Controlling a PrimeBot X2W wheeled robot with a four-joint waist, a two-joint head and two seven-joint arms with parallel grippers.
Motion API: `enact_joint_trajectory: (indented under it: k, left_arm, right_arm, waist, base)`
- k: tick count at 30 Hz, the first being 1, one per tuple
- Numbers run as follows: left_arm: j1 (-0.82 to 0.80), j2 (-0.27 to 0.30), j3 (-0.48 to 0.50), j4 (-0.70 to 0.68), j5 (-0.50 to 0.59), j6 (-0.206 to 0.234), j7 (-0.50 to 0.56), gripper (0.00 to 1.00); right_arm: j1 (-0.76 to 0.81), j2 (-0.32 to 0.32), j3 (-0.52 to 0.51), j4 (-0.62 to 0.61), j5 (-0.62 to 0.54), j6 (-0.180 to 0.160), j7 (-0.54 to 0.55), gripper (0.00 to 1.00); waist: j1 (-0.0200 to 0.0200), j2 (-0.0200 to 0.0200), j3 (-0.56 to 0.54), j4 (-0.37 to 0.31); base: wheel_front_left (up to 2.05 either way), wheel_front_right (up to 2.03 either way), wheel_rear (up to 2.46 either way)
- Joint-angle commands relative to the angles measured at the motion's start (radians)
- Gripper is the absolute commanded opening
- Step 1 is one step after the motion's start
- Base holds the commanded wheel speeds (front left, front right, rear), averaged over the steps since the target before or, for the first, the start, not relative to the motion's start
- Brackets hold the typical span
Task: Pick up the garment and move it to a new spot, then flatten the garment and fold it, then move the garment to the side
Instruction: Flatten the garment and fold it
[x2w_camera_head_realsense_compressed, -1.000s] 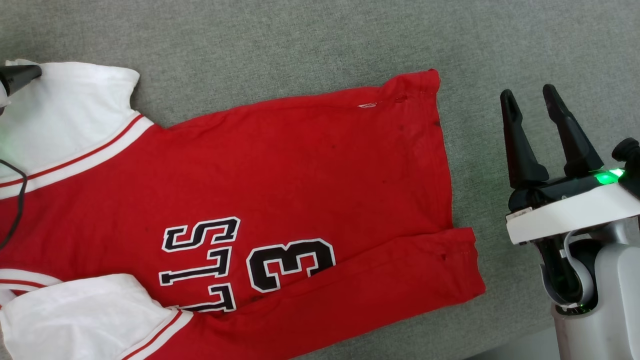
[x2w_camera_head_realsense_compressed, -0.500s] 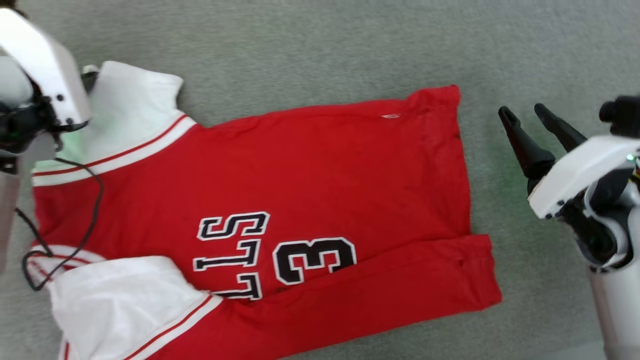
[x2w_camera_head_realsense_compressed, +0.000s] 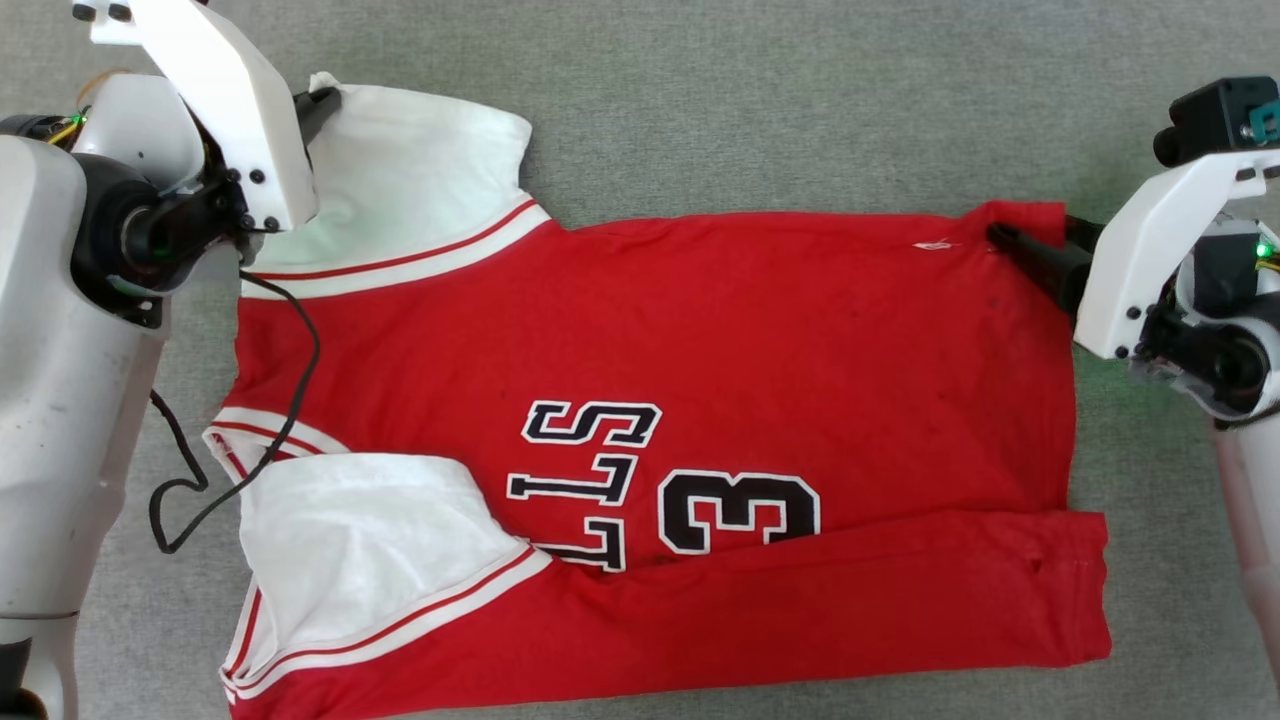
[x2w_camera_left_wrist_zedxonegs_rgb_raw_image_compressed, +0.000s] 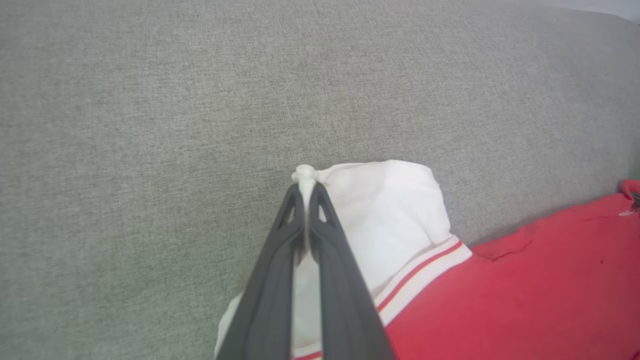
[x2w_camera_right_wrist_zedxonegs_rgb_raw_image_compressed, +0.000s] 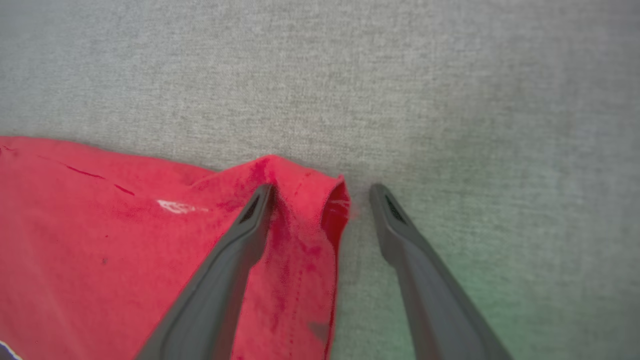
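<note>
Head view: the garment (x2w_camera_head_realsense_compressed: 700, 330), a red jersey, lies spread sideways on the gray fabric surface (x2w_camera_head_realsense_compressed: 800, 100), collar end to the left, bottom hem to the right. Black white-outlined letters and a "3" (x2w_camera_head_realsense_compressed: 740, 512) sit low on the front. The near long edge is folded over onto the body as a red strip. The upper white sleeve (x2w_camera_head_realsense_compressed: 400, 180) points up-left, and the lower white sleeve (x2w_camera_head_realsense_compressed: 370, 540) lies flat at lower left. The left gripper (x2w_camera_head_realsense_compressed: 318, 103) is at the tip of the upper sleeve, mostly hidden behind its white wrist housing. A black cable (x2w_camera_head_realsense_compressed: 290, 400) hangs from that arm across the collar end. The right gripper (x2w_camera_head_realsense_compressed: 1030, 228) is at the far corner of the hem, fingers pointing left.

Left wrist view: the left gripper (x2w_camera_left_wrist_zedxonegs_rgb_raw_image_compressed: 305, 187) has its fingers pressed together, clamped on a small tuft of white sleeve cloth that sticks out past the tips. The garment (x2w_camera_left_wrist_zedxonegs_rgb_raw_image_compressed: 500, 310) runs off to the lower right – striped trim, then red body. Gray surface lies all around.

Right wrist view: the right gripper (x2w_camera_right_wrist_zedxonegs_rgb_raw_image_compressed: 322, 187) has its fingers spread apart, gripping nothing. One finger lies on the red cloth of the garment (x2w_camera_right_wrist_zedxonegs_rgb_raw_image_compressed: 125, 240), and the other is over the gray surface just beside the hem. The hem corner (x2w_camera_right_wrist_zedxonegs_rgb_raw_image_compressed: 300, 180) is humped up between them – possibly touching the inner finger, hard to tell.
</note>
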Motion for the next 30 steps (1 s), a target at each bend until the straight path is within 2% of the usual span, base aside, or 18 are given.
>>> enact_joint_trajectory:
  k: [1,2,3,4,6,9,13,19,26,30]
  left_arm:
    - [-0.007,-0.004,-0.004,-0.002,0.007,-0.007,-0.011,0.00]
    - [-0.006,-0.005,-0.005,0.000,0.008,-0.007,-0.014,0.00]
    - [-0.004,-0.005,-0.007,0.002,0.008,-0.009,-0.017,0.00]
    - [-0.001,-0.006,-0.008,0.004,0.008,-0.012,-0.017,0.00]
    - [0.008,-0.007,-0.011,0.009,0.007,-0.015,-0.022,0.00]
    - [0.022,-0.007,-0.008,0.020,-0.001,-0.022,-0.032,0.00]
    - [0.074,0.003,0.022,0.024,-0.016,-0.026,-0.097,0.00]
    - [0.184,0.019,0.060,-0.010,-0.036,-0.016,-0.179,0.00]
    - [0.470,0.042,0.112,-0.132,-0.060,0.041,-0.303,0.00]
    - [0.671,0.030,0.149,-0.213,-0.102,0.089,-0.359,0.00]
  right_arm:
    - [0.011,0.013,0.011,0.063,-0.005,-0.001,0.059,1.00]
    - [0.017,0.018,0.013,0.089,-0.011,-0.001,0.088,0.92]
    - [0.020,0.025,0.013,0.108,-0.016,-0.001,0.112,0.42]
    - [0.022,0.033,0.015,0.123,-0.017,-0.001,0.133,0.00]
    - [0.024,0.045,0.016,0.145,-0.027,-0.001,0.169,0.00]
    - [-0.001,0.043,0.011,0.131,-0.034,0.000,0.165,0.00]
    - [-0.027,0.017,-0.014,0.048,-0.041,0.000,0.072,0.00]
    - [0.047,0.004,-0.035,-0.007,-0.041,0.000,0.016,0.00]
    - [0.236,0.016,-0.073,-0.063,-0.032,0.000,-0.034,0.00]
    - [0.350,0.037,-0.090,-0.081,-0.025,0.000,-0.047,0.00]
  waist:
    - [-0.0001,0.0000,0.009,0.015]
    - [-0.0001,0.0000,0.009,0.018]
    - [-0.0001,0.0000,0.008,0.020]
    - [-0.0001,0.0000,0.006,0.022]
    - [-0.0001,0.0000,-0.002,0.024]
    - [-0.0001,0.0000,-0.021,0.025]
    - [-0.0001,0.0000,-0.097,0.026]
    - [-0.0001,0.0000,-0.192,0.033]
    - [-0.0001,0.0000,-0.318,0.045]
    - [-0.0001,0.0000,-0.359,0.047]
  base:
    - [0.00,0.00,0.00]
    - [0.00,0.00,0.00]
    - [0.00,0.00,0.00]
    - [0.00,0.00,0.00]
    - [0.00,0.00,0.00]
    - [0.00,0.00,0.00]
    - [0.00,0.00,0.00]
    - [0.00,0.00,0.00]
    - [0.00,0.00,0.00]
    - [0.00,0.00,0.00]
